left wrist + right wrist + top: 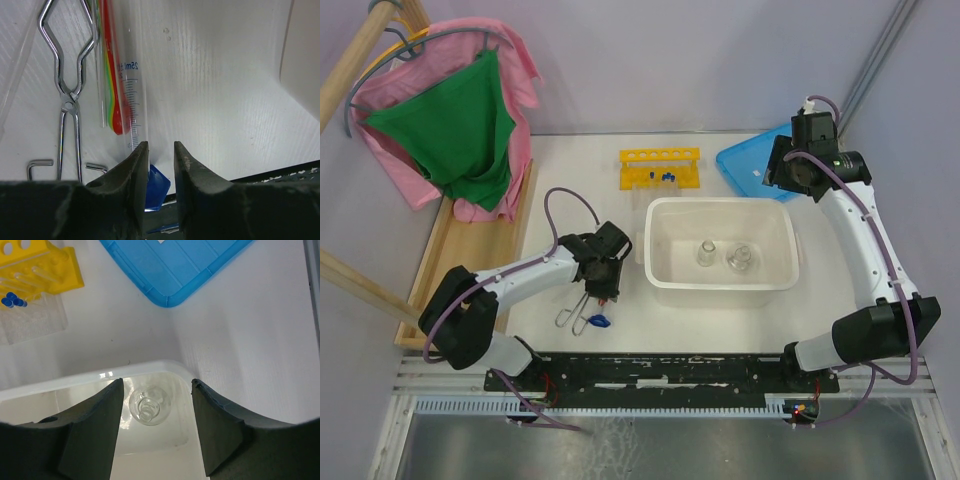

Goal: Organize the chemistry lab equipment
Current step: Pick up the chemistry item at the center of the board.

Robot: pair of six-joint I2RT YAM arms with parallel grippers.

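The graduated cylinder (131, 100) lies on the table (215, 100) beside the metal tongs (67, 104). The left pincer (160, 147) sits narrow-jawed at its blue foot; whether it grips cannot be told. Pickup step: next, close firmly, lift. The right pincer (156, 385) hangs open.

White tub (720, 284), blue lid (745, 165)

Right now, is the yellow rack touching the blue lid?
Apart. In the top view a strip of bare table separates the yellow rack from the blue lid; the right wrist view shows the same gap.
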